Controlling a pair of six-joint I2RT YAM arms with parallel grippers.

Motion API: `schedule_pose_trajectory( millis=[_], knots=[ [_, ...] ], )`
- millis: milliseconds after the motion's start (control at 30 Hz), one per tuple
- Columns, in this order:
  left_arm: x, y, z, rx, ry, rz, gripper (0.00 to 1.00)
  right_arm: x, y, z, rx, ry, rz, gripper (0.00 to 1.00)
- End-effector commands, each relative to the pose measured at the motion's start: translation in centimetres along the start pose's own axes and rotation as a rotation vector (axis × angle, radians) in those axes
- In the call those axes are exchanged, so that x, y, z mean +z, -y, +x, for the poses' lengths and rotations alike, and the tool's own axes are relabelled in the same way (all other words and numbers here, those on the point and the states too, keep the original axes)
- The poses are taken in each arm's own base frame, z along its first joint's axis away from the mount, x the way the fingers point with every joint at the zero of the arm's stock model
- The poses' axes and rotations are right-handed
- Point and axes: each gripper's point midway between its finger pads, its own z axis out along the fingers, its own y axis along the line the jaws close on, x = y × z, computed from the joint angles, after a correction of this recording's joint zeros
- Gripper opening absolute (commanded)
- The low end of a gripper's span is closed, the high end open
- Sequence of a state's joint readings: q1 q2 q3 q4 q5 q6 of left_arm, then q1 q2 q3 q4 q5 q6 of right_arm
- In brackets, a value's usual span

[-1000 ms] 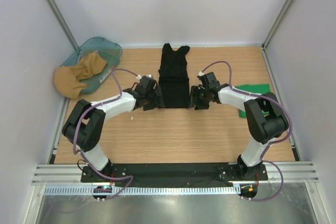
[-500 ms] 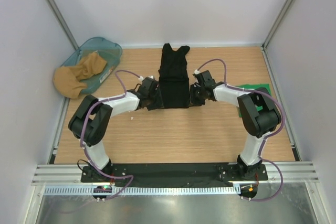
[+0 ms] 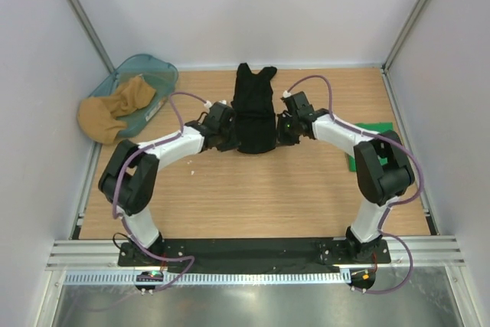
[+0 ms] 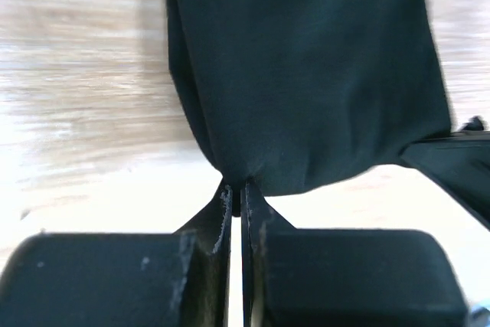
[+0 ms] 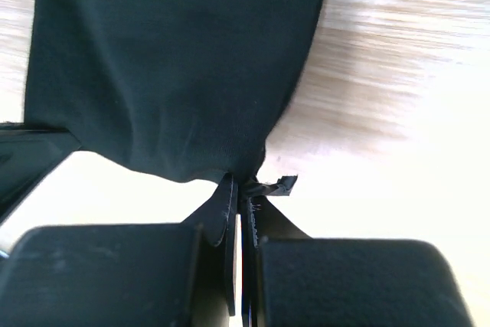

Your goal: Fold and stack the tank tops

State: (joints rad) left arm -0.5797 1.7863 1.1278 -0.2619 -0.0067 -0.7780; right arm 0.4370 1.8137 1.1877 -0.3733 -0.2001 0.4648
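One black tank top (image 3: 253, 109) in left gripper (image 4: 236, 191), right gripper (image 5: 242, 183)

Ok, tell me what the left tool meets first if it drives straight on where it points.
The black fabric tank top: the left tool is shut on its edge, so it would probably just bunch the cloth.

Black tank top (image 3: 253, 109) lies centred, near hem lifted; green tank top (image 3: 377, 129) at right.
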Motion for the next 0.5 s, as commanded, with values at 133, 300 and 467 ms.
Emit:
schedule_pose_trajectory(
  millis=[133, 300, 467],
  knots=[
    [-6.5, 1.8, 1.3, 0.015, 0.061, 0.065, 0.00, -6.3, 0.0, 2.7, -0.005, 0.048, 0.016, 0.01],
    [-6.4, 0.6, 8.1, 0.053, -0.008, 0.033, 0.00, -7.3, 0.9, 7.9, -0.011, 0.004, 0.023, 0.01],
    [-8.6, 1.2, 12.0, 0.074, -0.010, 0.059, 0.00, -10.5, 0.8, 11.6, -0.039, 0.000, 0.015, 0.01]
  ],
)
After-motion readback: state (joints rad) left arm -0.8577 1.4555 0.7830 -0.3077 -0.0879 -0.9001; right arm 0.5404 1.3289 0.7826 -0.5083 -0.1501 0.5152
